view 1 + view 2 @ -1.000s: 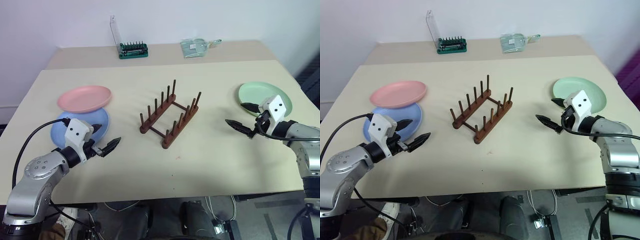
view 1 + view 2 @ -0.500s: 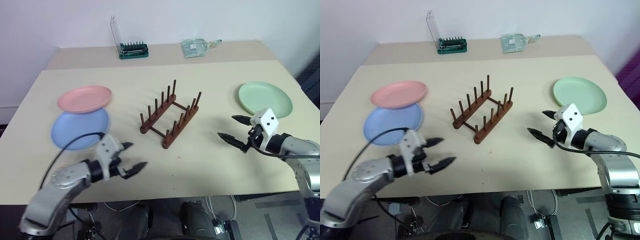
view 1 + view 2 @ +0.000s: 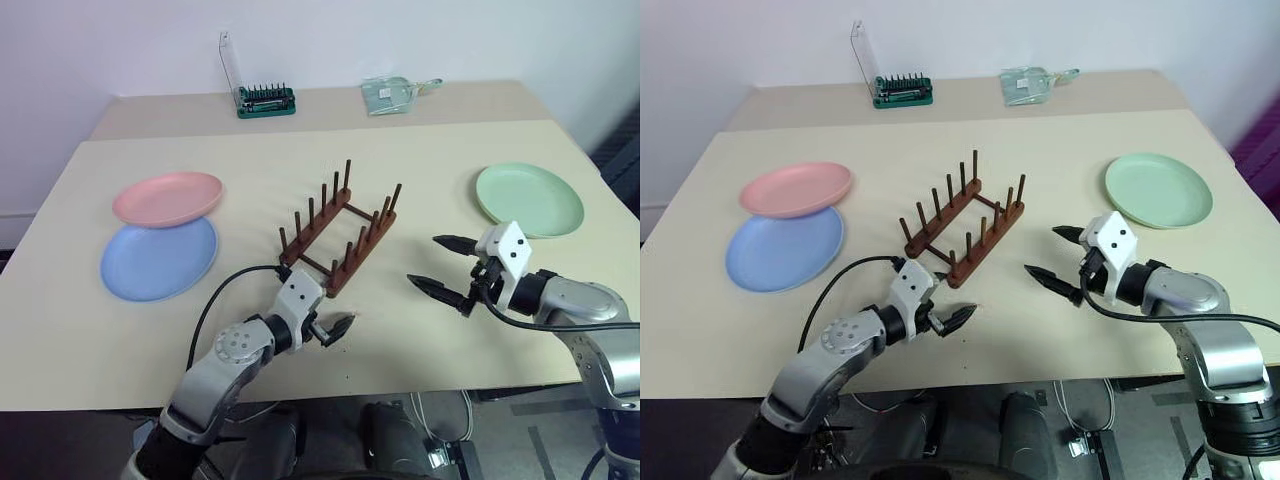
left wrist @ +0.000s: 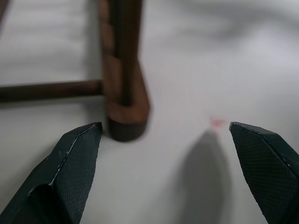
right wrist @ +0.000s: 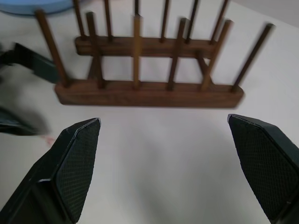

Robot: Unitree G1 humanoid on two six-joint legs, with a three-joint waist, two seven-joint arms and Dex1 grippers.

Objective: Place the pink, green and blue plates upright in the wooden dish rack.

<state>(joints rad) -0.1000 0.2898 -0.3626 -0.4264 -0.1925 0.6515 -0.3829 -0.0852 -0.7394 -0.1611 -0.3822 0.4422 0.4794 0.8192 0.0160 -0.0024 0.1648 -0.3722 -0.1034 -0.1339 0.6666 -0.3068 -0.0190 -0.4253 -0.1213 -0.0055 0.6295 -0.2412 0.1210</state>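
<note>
The wooden dish rack stands empty in the middle of the table. At the left, the pink plate lies flat with its near rim over the blue plate. The green plate lies flat at the right. My left gripper is open and empty, low over the table just in front of the rack's near end. Between the rack and the green plate, my right gripper is open and empty, facing the rack's long side.
A green screwdriver-bit case with a raised clear lid and a clear plastic packet lie on the far table. The table's near edge runs close behind both arms. A small red mark is on the tabletop.
My left gripper swept right from beside the blue plate to the rack's near end. My right gripper moved left, away from the green plate toward the rack. Both stayed open.
</note>
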